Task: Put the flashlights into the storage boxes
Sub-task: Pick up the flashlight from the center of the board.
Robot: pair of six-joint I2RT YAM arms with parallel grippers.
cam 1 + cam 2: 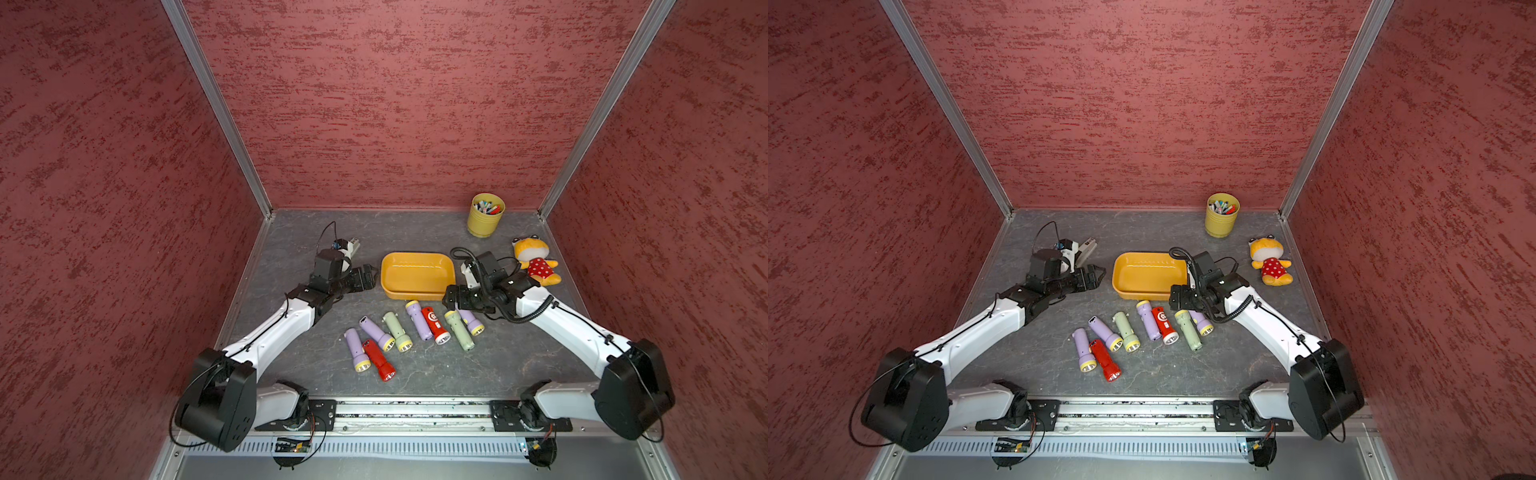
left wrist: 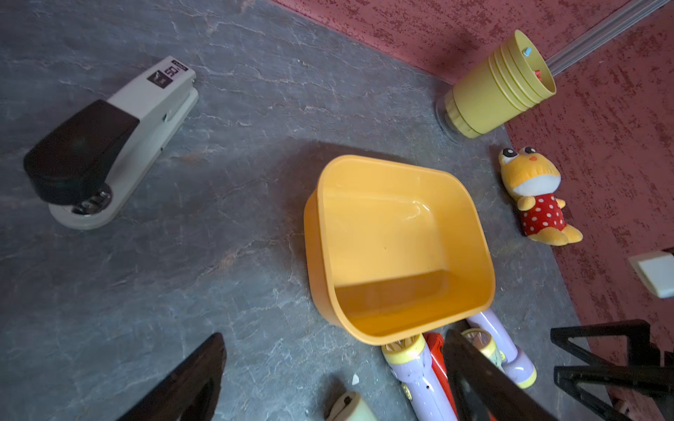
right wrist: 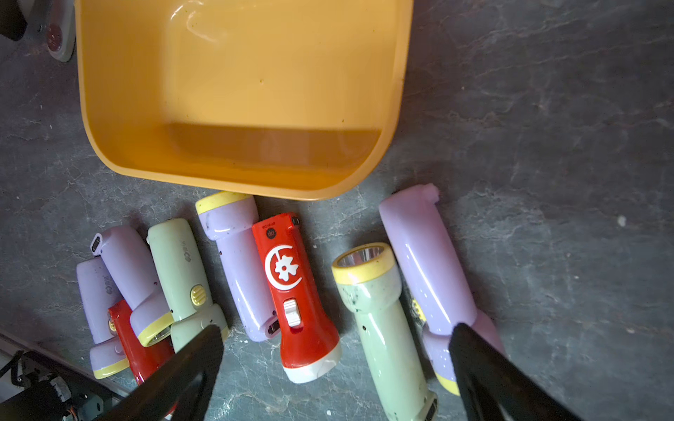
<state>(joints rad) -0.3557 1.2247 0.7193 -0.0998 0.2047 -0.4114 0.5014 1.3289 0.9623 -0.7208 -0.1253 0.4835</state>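
Opening step: no flashlight boxed yet. The left gripper [image 2: 335, 359], fingers apart and empty, is placed beside the orange tray [image 1: 409, 296], which is seen bare. 8 flashlights [image 1: 397, 330] are laid on the table [image 1: 457, 370] just in front of it. The right gripper [image 3: 337, 333], fingers apart, is poised above the red flashlight [image 3: 291, 277] and pale green flashlight [image 3: 379, 313] — 1 must be centred between the fingers, then descent and closure are judged to follow.
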